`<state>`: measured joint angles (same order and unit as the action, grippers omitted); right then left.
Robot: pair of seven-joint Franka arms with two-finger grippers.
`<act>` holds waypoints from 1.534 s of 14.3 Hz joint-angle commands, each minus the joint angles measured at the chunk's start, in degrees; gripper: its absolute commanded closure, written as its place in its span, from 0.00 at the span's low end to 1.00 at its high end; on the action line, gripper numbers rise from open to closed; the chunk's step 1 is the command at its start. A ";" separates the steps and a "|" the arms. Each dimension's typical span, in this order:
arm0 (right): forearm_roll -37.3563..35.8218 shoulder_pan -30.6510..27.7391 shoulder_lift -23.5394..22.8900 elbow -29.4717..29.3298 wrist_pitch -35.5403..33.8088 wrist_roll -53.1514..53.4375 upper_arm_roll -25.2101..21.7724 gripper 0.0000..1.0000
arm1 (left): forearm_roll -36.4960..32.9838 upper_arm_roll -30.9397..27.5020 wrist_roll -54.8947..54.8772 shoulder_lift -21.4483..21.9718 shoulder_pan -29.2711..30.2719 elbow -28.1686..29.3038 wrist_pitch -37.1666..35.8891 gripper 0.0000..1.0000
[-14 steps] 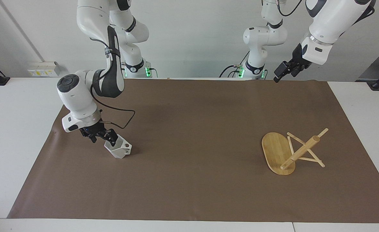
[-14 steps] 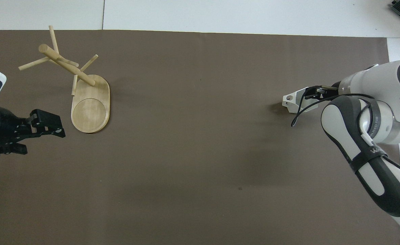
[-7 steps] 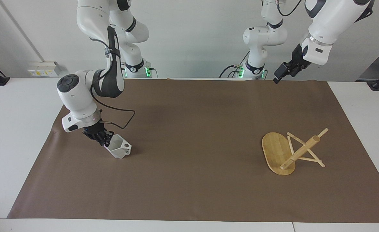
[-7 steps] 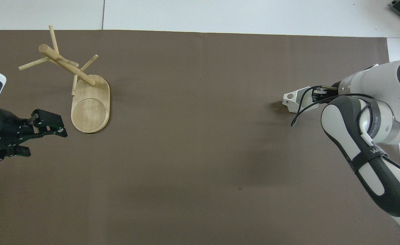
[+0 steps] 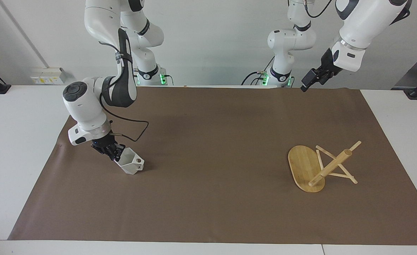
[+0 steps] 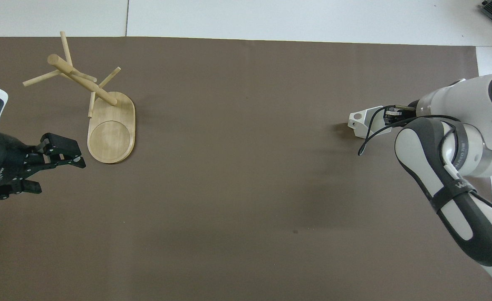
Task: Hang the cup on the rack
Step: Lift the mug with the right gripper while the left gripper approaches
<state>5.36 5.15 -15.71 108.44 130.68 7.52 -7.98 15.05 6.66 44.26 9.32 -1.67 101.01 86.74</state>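
The white faceted cup [image 5: 131,163] is tilted low over the brown mat at the right arm's end of the table, its holed handle pointing away from the gripper. My right gripper [image 5: 115,153] is shut on the cup's rim wall. In the overhead view the cup [image 6: 362,123] shows to the left of the right gripper [image 6: 389,117]. The bamboo rack [image 5: 331,166] stands on its oval base [image 5: 300,164] at the left arm's end. My left gripper [image 5: 306,84] is open and empty, raised high near the left arm's base; in the overhead view this gripper [image 6: 55,169] shows beside the rack [image 6: 83,81].
A brown mat [image 5: 212,159] covers most of the white table [image 5: 20,117]. Nothing else lies on it.
My right gripper's fingers have closed on the cup's rim, and the cup has stayed in place. My left gripper has drifted a little toward the rack's base in the overhead view.
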 commanded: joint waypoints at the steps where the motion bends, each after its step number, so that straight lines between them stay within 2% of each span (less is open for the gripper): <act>1: 0.44 -0.32 -0.03 -0.51 0.37 0.21 1.21 0.96 | 3.14 -0.42 10.28 2.89 -2.88 4.36 4.83 0.00; 3: 0.44 -0.32 0.06 -2.34 -1.11 0.13 3.05 1.00 | 3.32 -0.42 17.06 2.89 -4.65 4.81 6.33 0.00; 7: 1.23 -0.49 0.06 -10.60 -8.58 0.13 9.02 1.00 | 8.40 -0.42 30.59 2.89 -4.74 5.68 11.68 0.00; 8: 5.67 -0.50 0.06 -11.92 -9.64 0.04 9.90 1.00 | 9.98 -0.42 33.49 2.81 -5.26 6.03 13.26 0.00; 11: 28.49 -0.41 0.50 -12.81 -8.95 -0.13 11.23 1.00 | 17.96 -0.50 39.14 2.89 -4.66 8.05 17.58 0.00; 13: 37.50 -0.32 1.03 -13.08 -8.51 -2.32 14.03 1.00 | 23.25 -0.59 39.23 2.81 -4.39 8.85 19.95 0.00; 17: 46.13 -0.32 2.78 -13.08 -5.71 -2.77 20.88 1.00 | 32.93 -0.51 39.23 0.79 -3.42 8.94 21.89 0.00; 20: 46.76 -0.32 3.31 -12.99 -0.61 -1.90 25.98 1.00 | 37.23 -0.50 39.67 -1.76 -3.60 9.03 23.82 0.00; 22: 46.76 -0.14 3.31 -12.99 -0.07 -0.15 27.40 1.00 | 38.82 -0.50 39.67 -3.34 -3.51 8.94 24.00 0.00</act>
<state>50.55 5.73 -13.07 94.88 129.71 6.64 18.01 51.66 5.98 83.12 7.09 -5.43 109.49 109.50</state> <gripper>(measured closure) 0.960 0.000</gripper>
